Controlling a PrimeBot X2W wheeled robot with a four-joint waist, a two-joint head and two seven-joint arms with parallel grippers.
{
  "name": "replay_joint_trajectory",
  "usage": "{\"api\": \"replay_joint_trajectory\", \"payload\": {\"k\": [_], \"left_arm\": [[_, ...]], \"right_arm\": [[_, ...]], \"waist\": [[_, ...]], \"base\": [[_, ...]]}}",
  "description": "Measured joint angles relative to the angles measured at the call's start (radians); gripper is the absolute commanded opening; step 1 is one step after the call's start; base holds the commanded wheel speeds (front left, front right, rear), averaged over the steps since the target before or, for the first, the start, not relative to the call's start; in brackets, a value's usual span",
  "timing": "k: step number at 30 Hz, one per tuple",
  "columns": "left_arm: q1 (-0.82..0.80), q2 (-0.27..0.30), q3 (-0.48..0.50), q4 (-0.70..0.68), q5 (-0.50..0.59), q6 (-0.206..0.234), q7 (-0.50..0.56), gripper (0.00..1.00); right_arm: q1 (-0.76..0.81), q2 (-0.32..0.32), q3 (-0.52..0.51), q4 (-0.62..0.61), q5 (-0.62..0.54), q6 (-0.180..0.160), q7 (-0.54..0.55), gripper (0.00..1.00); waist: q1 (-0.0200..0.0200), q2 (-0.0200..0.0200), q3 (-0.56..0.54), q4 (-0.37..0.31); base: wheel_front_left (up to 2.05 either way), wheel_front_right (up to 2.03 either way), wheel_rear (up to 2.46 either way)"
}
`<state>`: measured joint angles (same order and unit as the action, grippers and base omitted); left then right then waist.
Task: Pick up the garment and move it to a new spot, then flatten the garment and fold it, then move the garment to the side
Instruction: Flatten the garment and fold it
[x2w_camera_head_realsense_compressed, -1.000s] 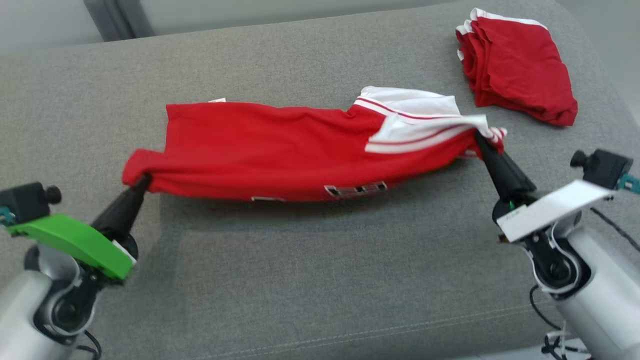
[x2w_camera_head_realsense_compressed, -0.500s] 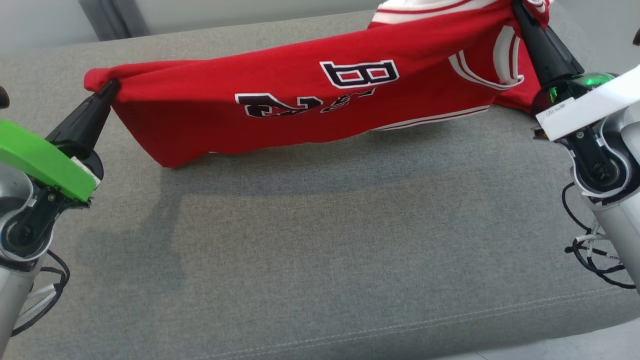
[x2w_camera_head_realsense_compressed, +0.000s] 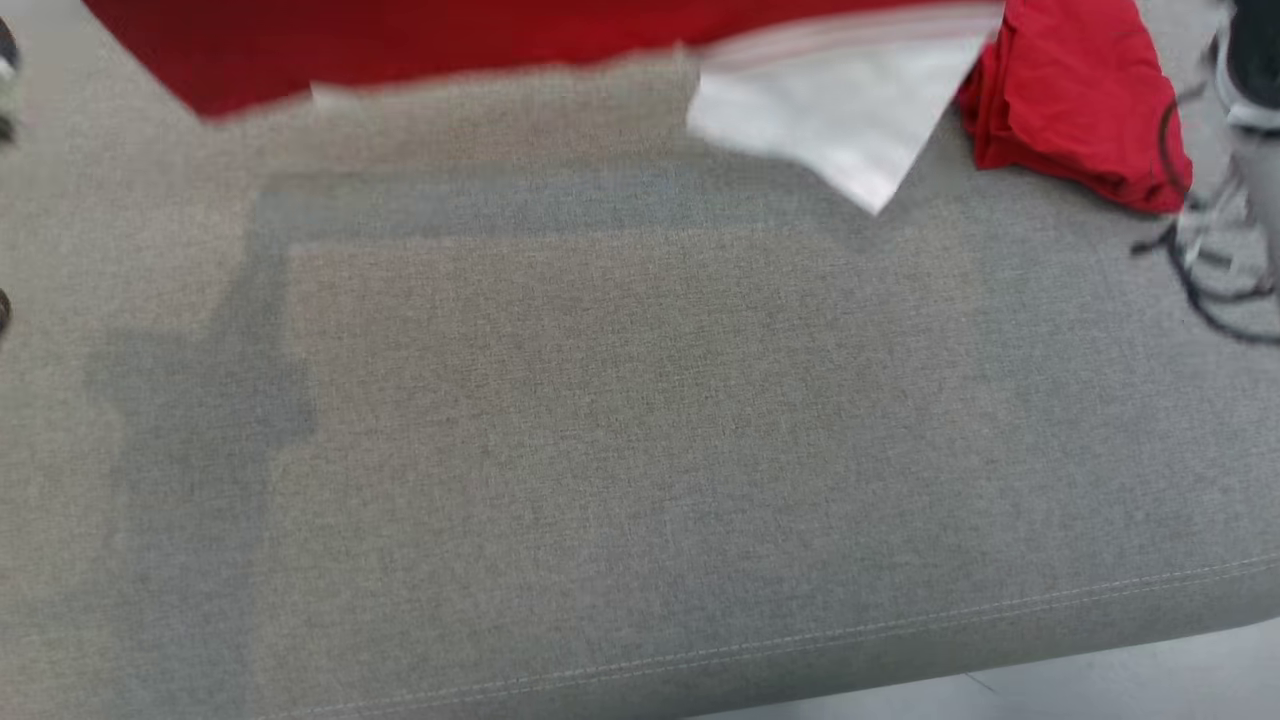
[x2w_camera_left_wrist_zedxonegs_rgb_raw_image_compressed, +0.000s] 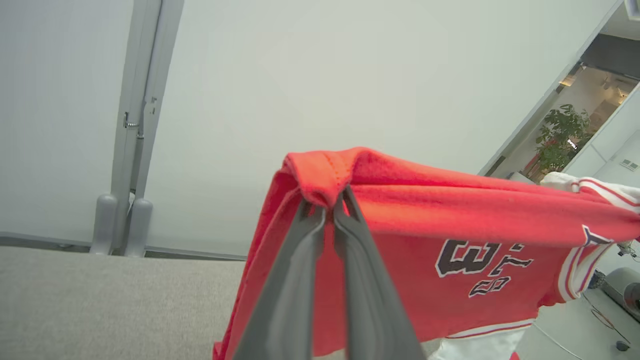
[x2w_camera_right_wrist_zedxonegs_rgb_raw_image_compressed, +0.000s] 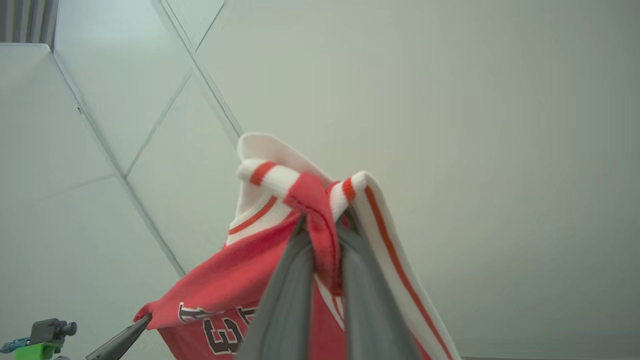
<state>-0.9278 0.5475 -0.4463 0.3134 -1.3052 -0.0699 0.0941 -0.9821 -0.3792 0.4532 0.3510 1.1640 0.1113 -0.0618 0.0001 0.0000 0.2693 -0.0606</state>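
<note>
a red knit garment with white striped trim and dark outlined lettering is held stretched in the air between the two arms, above a wide grey woven-fabric cushion. in the left wrist view, the left gripper is seen with its two long dark fingers pressed together on a bunched red corner of the garment, from which the cloth hangs down and runs off to the right towards the white-trimmed end. in the right wrist view, the right gripper is seen pinched on a gathered fold of red cloth and white, red-striped trim, with the rest of the garment draped below it; the left gripper's dark tip is seen at the lower left of that view, gripping the opposite corner. in the head view, the garment's lower edge is shown blurred along the far side, red at the left and white at the right, with its shadow cast on the cushion. a folded pile of red cloth lies at the far right of the cushion, near loose black cables. a potted green plant is seen in the background of the left wrist view.
</note>
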Motion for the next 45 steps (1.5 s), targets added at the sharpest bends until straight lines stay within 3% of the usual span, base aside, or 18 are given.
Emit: {"api": "replay_joint_trajectory", "payload": {"k": [4,8,16,25,35,45], "left_arm": [[-0.087,-0.027,0.018,0.017,0.022,-0.014,-0.038,0.0],[-0.042,-0.066,-0.027,0.043,0.024,-0.032,-0.047,0.0],[0.323,-0.112,-0.103,0.103,-0.042,-0.053,-0.061,0.0],[0.625,-0.139,-0.068,0.152,-0.128,-0.062,-0.165,0.0],[0.697,-0.153,-0.068,0.114,-0.113,-0.062,-0.25,0.0],[0.719,-0.113,-0.088,0.002,-0.058,-0.062,-0.301,0.0]], "right_arm": [[-0.122,0.021,-0.025,0.001,-0.021,0.003,-0.056,0.0],[-0.065,0.018,0.013,0.016,-0.043,0.004,-0.083,0.0],[0.359,0.03,0.038,0.077,0.033,0.012,-0.142,0.0],[0.747,0.1,0.036,0.097,0.142,0.014,-0.158,0.0],[0.857,0.083,0.008,0.027,0.168,0.021,-0.166,0.0],[0.876,0.047,-0.011,-0.052,0.164,0.02,-0.175,0.0]], "waist": [[0.0,0.0,0.022,0.001],[0.0,0.0,0.023,0.017],[0.0,0.0,0.001,0.054],[-0.0001,0.0,-0.021,0.05],[-0.0001,0.0,-0.037,0.034],[-0.0001,0.0,-0.046,0.028]], "base": [[0.0,0.0,0.0],[0.0,0.0,0.0],[0.0,0.0,0.0],[0.0,0.0,0.0],[0.0,0.0,0.0],[0.0,0.0,0.0]]}}
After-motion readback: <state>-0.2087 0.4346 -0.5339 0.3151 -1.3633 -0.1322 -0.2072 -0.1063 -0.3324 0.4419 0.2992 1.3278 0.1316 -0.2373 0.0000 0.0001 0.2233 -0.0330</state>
